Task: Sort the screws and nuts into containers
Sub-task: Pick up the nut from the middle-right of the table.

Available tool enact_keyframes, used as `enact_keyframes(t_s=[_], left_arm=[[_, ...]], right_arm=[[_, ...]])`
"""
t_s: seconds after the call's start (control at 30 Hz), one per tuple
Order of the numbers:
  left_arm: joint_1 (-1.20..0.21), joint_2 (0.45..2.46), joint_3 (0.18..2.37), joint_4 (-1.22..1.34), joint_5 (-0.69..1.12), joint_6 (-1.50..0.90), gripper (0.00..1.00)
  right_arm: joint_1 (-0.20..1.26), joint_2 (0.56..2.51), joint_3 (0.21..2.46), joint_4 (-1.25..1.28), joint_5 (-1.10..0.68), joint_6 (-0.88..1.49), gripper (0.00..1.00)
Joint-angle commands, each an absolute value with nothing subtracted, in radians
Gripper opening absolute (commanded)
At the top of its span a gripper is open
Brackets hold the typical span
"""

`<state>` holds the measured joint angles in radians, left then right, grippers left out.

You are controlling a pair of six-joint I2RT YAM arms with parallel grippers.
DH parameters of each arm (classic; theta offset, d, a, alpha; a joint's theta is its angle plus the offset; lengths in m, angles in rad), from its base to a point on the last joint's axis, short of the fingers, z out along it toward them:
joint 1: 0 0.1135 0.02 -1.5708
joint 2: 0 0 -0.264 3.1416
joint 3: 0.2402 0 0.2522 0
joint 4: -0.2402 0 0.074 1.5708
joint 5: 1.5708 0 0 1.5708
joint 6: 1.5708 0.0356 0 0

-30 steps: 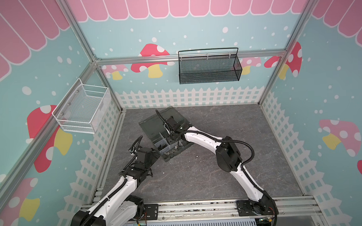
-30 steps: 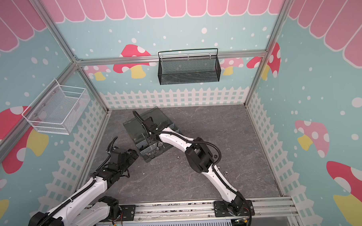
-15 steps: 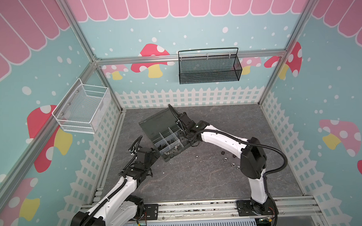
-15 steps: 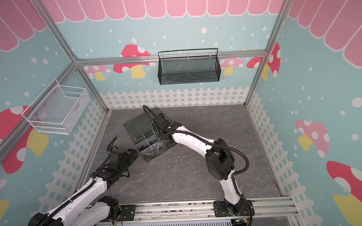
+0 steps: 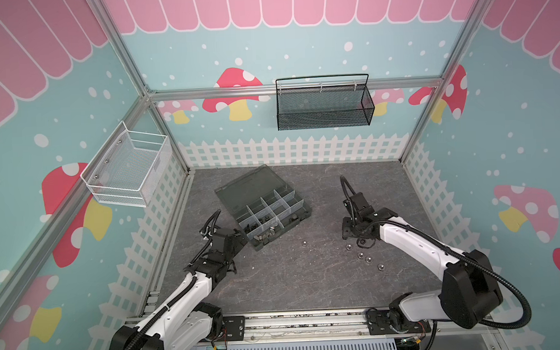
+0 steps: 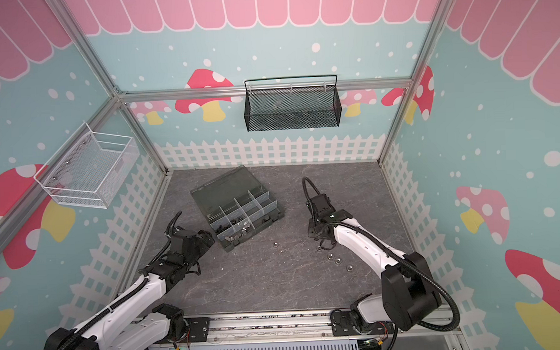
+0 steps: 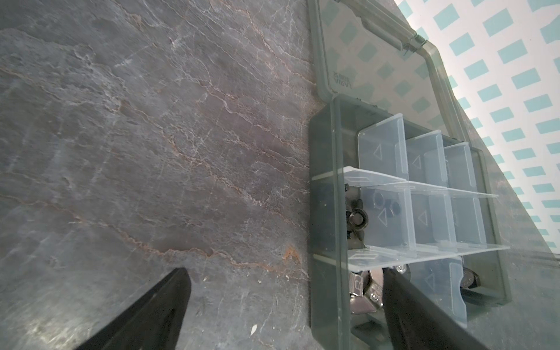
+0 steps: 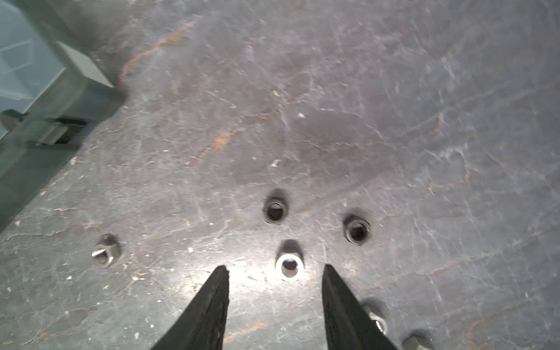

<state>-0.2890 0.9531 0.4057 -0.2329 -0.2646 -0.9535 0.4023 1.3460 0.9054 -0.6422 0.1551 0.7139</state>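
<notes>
The right hand point(image 8: 274, 269) hangs low over the loose nuts point(image 5: 368, 259) with its jaws parted and nothing between them; a silver nut point(image 8: 289, 267) lies just ahead of the gap, toward the 1 o'clock side of it. Lined up that way, it looks set to pass over that nut toward the dark one to its right. Two more nuts point(image 8: 275, 210) lie flat beyond it, open ends facing the wrist camera.

The left hand point(image 7: 285, 278) is spread wide and empty, one finger point(image 7: 403, 300) over the near compartment of the box point(image 5: 300, 212), the other over bare slate. It seems parked there to keep clear of the right arm's route.

In both top views the box sits at about 10 o'clock from the middle of the surface point(image 5: 276, 278), lid point(image 5: 248, 186) folded back toward 12. The compartments nearest the left arm hold dark and silver hardware; the far row looks empty. I can pick out no screws for certain. One nut point(image 6: 275, 244) lies alone near the box; four others trail from the right hand toward 4 o'clock.

The surface is grey slate-patterned sheet. Around it stand teal walls with mushrooms and a picket fence, a black basket point(image 5: 324, 107) at 12 and a white basket point(image 5: 128, 170) at 9.
</notes>
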Motion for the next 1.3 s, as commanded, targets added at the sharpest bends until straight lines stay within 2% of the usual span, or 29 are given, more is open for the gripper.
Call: enact_keyframes(t_s=[0.0,0.2,0.63,1.07,1.27], left_arm=[[-0.283,0.956,0.407,-0.221,-0.255,-0.949,1.0],[-0.282,0.966,0.408,-0.209,-0.254,-0.948,1.0],[-0.282,1.004,0.42,-0.196,-0.237,-0.946,1.0],[-0.281,1.017,0.425,-0.19,-0.23,-0.95,1.0],[-0.281,1.017,0.422,-0.189,-0.235,-0.957,1.0]], right_arm=[[0.345,1.315,0.848,-0.646,0.092,0.727,0.53],[0.267,1.358,0.815,-0.629,0.074,0.68,0.53],[0.198,1.535,0.837,-0.581,0.065,0.579,0.49],[0.159,1.626,0.861,-0.546,0.056,0.533,0.41],[0.157,1.612,0.849,-0.55,0.044,0.529,0.3]])
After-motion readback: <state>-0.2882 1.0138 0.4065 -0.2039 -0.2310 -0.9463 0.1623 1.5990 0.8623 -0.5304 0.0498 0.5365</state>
